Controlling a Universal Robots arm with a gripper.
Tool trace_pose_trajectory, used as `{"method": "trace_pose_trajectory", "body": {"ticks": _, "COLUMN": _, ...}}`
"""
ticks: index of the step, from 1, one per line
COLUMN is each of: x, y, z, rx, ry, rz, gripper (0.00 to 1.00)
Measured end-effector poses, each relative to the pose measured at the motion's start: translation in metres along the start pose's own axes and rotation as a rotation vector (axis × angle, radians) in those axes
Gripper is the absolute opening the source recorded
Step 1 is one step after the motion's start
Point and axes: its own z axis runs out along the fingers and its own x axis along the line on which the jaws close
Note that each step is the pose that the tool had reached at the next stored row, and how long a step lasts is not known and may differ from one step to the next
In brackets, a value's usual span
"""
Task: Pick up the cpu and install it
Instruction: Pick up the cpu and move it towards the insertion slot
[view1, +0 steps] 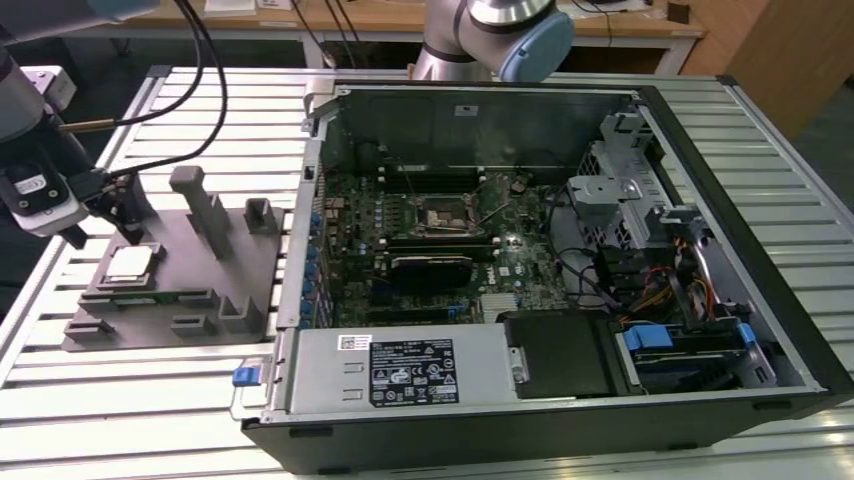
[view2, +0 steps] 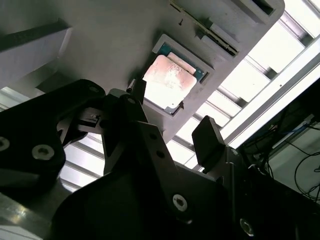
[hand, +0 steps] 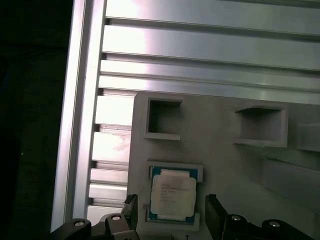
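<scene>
The cpu (view1: 130, 265), a small square chip with a pale metal top, lies flat in a recess of the grey fixture block (view1: 187, 290) at the exterior view's left. My gripper (view1: 107, 237) hangs just above it, open and holding nothing. In both wrist views the cpu (view2: 169, 80) (hand: 172, 195) sits between the two black fingers (view2: 207, 142) (hand: 214, 212), which stand apart on either side of it without touching it. The black-and-metal socket frame (view1: 441, 212) lies on the motherboard inside the open computer case.
The fixture block has upright posts (view1: 200, 205) just beside the gripper. The open computer case (view1: 561, 250) takes up the middle and the exterior view's right, with cables, a drive cage and a power supply (view1: 400, 370). Everything rests on a slatted metal table (view1: 160, 420).
</scene>
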Motion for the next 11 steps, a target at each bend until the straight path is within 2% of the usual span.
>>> {"method": "trace_pose_trajectory", "body": {"ticks": 11, "x": -0.0025, "y": -0.0009, "z": 0.0133, "rx": 0.0001, "ry": -0.0006, "rz": 0.015, "gripper": 0.65}}
